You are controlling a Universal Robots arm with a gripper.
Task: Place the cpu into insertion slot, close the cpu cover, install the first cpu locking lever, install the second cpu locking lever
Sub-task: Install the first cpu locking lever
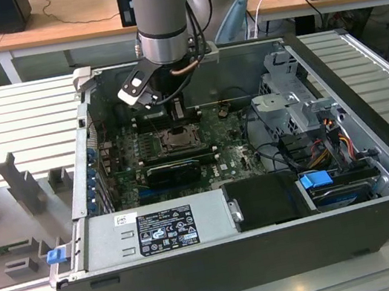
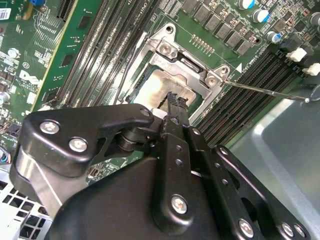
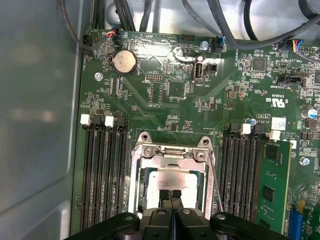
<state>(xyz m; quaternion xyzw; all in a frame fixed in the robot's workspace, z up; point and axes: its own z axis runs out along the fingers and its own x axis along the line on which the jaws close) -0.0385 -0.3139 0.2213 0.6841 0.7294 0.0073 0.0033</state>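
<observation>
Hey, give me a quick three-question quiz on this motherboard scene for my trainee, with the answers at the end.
1. True or false: the gripper has its fingertips over the cpu.
2. The cpu cover is: A standing upright; B lying flat around the cpu; C missing.
3. Fill in: the gripper's fingers are ___ (open or shut).
Key: 1 true; 2 B; 3 shut.

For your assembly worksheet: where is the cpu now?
In both wrist views the cpu lies in the insertion slot, between the memory slot banks, beneath the gripper.
</observation>
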